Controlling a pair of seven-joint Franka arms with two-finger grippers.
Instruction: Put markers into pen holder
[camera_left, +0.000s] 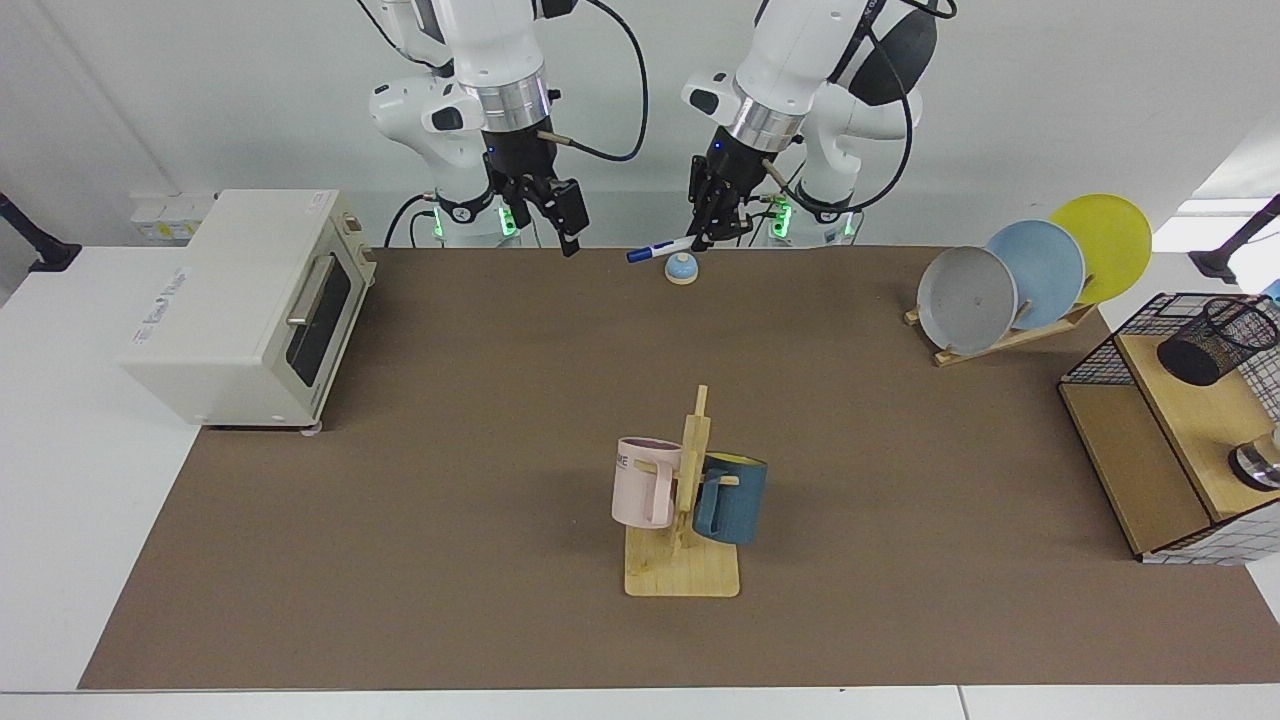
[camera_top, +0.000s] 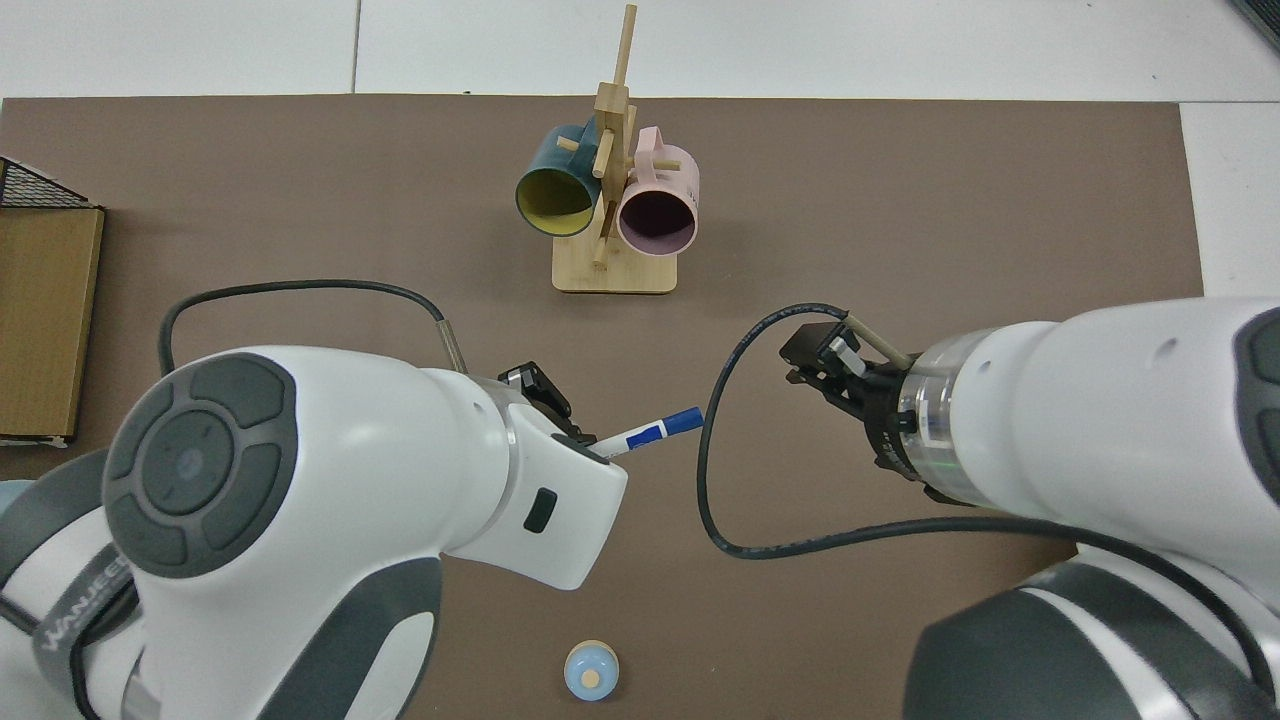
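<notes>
The left gripper pinches a marker level above the brown mat at twelve o'clock, the right gripper, fingers apart and bare, hangs at eleven, and the holder stands upright on a shelf at three.

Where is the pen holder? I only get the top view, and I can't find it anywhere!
Observer: The facing view shows it. The pen holder sits on a wooden shelf inside a wire basket, at the table end on the left arm's side, past the plate rack.
Operator: Does that arm really have the marker? The big white arm hides its fingers.
Observer: Yes. The left gripper has its fingers shut on the marker at its tail end, holding it above the table. The right gripper hangs apart, nearer the toaster oven.
</notes>
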